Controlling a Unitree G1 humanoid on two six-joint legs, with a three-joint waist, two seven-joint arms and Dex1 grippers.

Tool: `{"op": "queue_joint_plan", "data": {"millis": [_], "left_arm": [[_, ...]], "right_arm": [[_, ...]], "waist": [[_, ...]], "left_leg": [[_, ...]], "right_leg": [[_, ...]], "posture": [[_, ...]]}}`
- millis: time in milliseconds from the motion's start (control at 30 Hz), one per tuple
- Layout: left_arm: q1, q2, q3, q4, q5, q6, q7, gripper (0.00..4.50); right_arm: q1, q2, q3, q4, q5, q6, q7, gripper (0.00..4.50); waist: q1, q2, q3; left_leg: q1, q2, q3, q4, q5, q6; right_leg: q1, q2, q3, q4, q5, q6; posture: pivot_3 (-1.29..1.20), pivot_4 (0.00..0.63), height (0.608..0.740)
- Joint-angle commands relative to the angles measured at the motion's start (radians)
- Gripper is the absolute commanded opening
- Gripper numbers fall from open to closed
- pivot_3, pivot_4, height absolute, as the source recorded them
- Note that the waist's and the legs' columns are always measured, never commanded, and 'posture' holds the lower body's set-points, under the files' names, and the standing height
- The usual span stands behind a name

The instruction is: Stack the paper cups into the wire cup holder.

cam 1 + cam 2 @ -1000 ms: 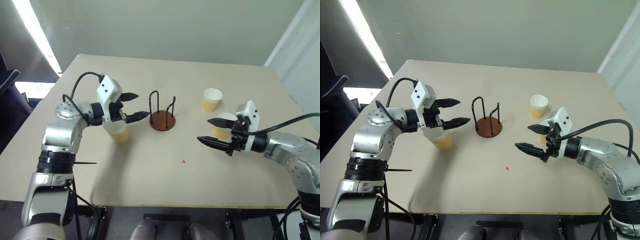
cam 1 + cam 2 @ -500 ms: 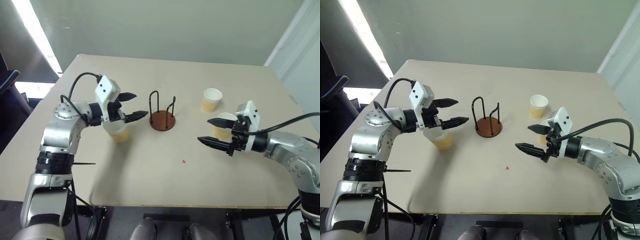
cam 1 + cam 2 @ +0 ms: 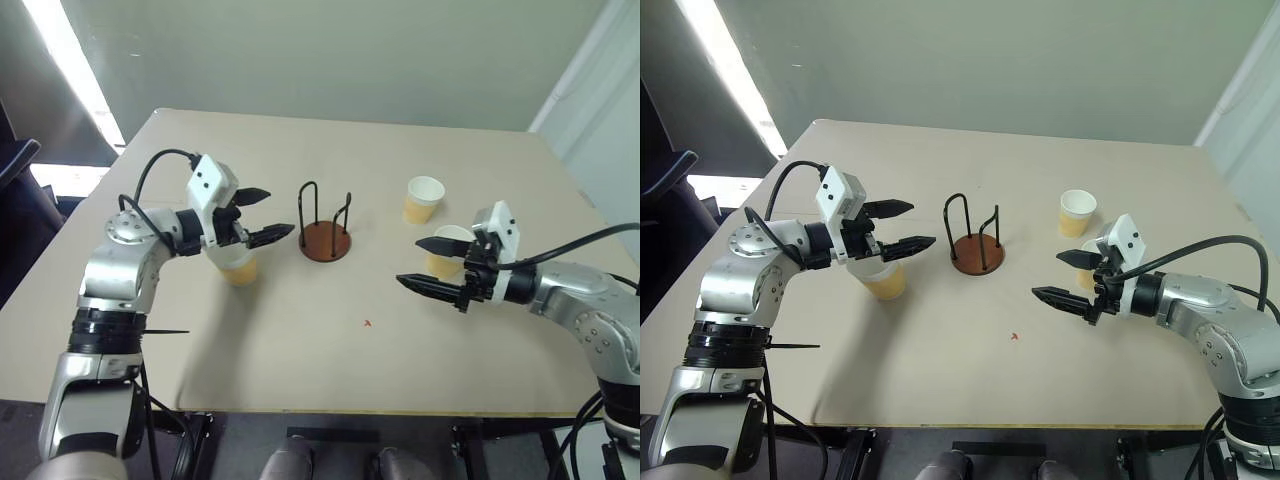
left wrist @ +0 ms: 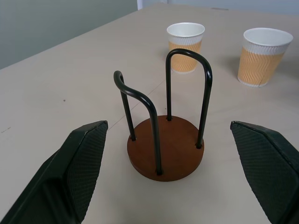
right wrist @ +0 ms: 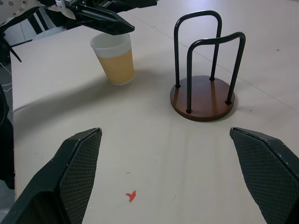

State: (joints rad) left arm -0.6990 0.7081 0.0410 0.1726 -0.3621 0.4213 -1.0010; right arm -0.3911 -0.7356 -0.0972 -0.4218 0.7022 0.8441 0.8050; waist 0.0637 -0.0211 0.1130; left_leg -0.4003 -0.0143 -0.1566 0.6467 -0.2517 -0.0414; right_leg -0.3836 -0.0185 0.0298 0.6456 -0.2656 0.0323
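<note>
Both arms reach inward, left gripper (image 3: 257, 213) and right gripper (image 3: 425, 264) spread wide, empty; ribbed paper cups (image 4: 185, 40), black-looped wire cup holder (image 3: 325, 232).

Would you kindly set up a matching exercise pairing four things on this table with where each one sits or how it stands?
Things:
1. wire cup holder
2. left hand
3. right hand
4. far cup

Places or states:
A. open, above a cup at the table's left
B. empty, mid-table
C. open, in front of a cup at the table's right
D. standing alone, beyond the right hand

Pairs: 1-B, 2-A, 3-C, 4-D
</note>
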Motion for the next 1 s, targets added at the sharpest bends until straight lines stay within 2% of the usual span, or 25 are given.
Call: {"op": "queue_joint_plan", "data": {"millis": [33,567,833,1000], "left_arm": [[-0.007,0.006,0.028,-0.034,-0.010,-0.013,-0.002,4.50],[-0.002,0.023,0.033,-0.018,-0.008,-0.018,-0.015,4.50],[-0.106,-0.031,0.006,0.204,0.078,-0.127,0.038,4.50],[-0.135,-0.049,0.003,0.249,0.078,-0.146,0.002,4.50]], "right_arm": [[-0.013,-0.017,-0.015,-0.019,0.006,-0.011,0.006,4.49],[-0.034,-0.021,-0.017,0.006,-0.006,-0.022,0.007,4.49],[-0.015,-0.019,-0.023,-0.012,0.002,-0.014,-0.003,4.49],[-0.005,-0.025,-0.036,-0.023,0.008,-0.010,-0.009,4.49]], "waist": [[0.000,0.000,0.000],[0.000,0.000,0.000],[0.002,0.000,0.000],[0.003,0.000,0.000]], "left_leg": [[0.000,0.000,0.000,0.000,0.000,0.000],[0.000,0.000,0.000,0.000,0.000,0.000],[0.000,0.000,0.000,0.001,0.001,0.000],[0.000,0.000,0.000,0.000,0.000,0.001]], "right_leg": [[0.000,0.000,0.000,0.000,0.000,0.000],[0.000,0.000,0.000,0.000,0.000,0.000],[0.000,0.000,0.000,0.001,0.000,0.000],[0.000,0.000,0.000,0.001,0.000,0.000]], "posture": [[0.00,0.150,0.740],[0.00,0.150,0.740],[0.00,0.150,0.740],[0.00,0.150,0.740]]}}
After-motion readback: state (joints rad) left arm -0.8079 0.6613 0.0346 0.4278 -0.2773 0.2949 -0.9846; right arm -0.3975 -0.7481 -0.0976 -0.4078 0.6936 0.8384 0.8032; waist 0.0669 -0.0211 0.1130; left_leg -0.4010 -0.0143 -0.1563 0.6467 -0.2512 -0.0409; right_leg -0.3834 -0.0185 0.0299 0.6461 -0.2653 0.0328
